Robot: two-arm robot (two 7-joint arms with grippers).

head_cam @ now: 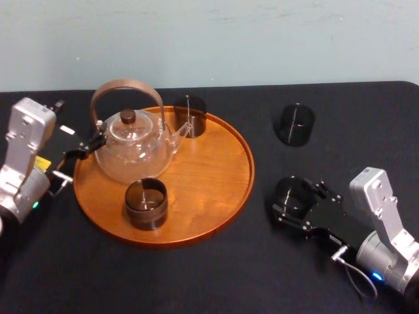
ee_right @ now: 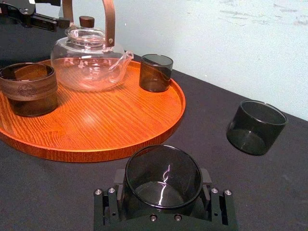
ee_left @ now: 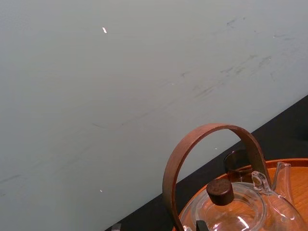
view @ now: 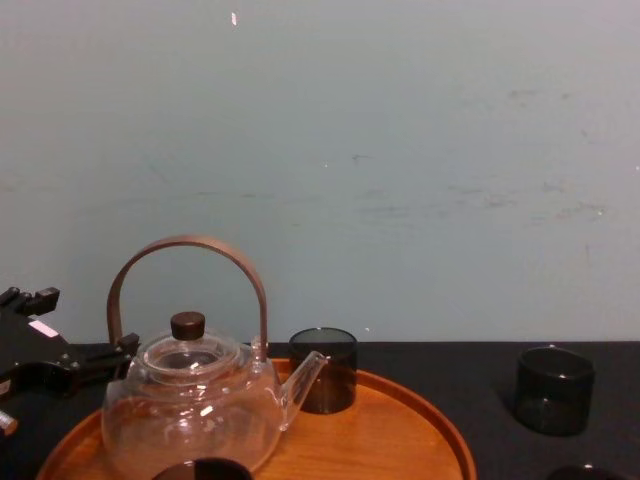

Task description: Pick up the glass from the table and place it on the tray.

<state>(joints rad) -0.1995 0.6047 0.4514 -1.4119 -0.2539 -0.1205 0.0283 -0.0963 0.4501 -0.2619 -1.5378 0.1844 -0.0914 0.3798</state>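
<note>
Right wrist view, glass clasped by right gripper, near tray

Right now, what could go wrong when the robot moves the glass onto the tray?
The right gripper is around the glass; smooth glass might slip when lifted. The tray has a raised rim, so a low carry could clip it. The teapot and a banded glass stand on the tray, with the left gripper beside the teapot, so it could bump one.
</note>
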